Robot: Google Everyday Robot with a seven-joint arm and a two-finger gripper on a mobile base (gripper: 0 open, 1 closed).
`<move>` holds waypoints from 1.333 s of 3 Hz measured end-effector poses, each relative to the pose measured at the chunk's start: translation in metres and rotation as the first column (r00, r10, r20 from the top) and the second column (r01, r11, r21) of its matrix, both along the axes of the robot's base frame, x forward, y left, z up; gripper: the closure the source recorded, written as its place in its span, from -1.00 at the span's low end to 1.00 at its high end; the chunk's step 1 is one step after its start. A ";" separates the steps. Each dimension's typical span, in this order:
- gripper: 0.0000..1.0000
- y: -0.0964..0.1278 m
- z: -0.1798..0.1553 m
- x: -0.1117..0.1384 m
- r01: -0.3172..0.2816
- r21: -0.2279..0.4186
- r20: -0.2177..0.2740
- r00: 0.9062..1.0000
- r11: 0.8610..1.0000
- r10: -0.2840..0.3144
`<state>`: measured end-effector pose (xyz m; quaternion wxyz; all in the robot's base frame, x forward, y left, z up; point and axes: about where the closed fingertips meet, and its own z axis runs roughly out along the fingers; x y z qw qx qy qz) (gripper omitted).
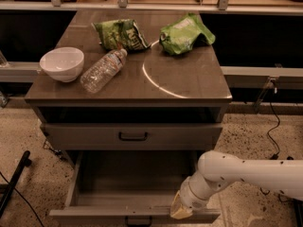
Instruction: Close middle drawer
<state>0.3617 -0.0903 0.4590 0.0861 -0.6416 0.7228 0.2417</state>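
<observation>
Camera view: the middle drawer [104,214] is seen pulled far out of the cabinet [189,86], below the shut taller-fronted drawer [85,137]. The gripper [181,211], carried by the white arm [246,171], is set at the upper edge of the drawer's front panel, right of the small handle [138,220]. Whether it is apart or together cannot be told.

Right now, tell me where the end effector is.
The end effector is low in the camera view, right of centre, at the front panel of the pulled-out middle drawer.
</observation>
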 end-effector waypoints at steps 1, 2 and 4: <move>1.00 0.004 -0.001 0.003 -0.005 0.009 0.015 1.000 1.000 0.004; 1.00 0.004 0.001 0.003 -0.005 0.009 0.015 1.000 1.000 0.005; 1.00 0.030 0.006 0.048 -0.018 0.073 0.158 0.987 0.997 0.006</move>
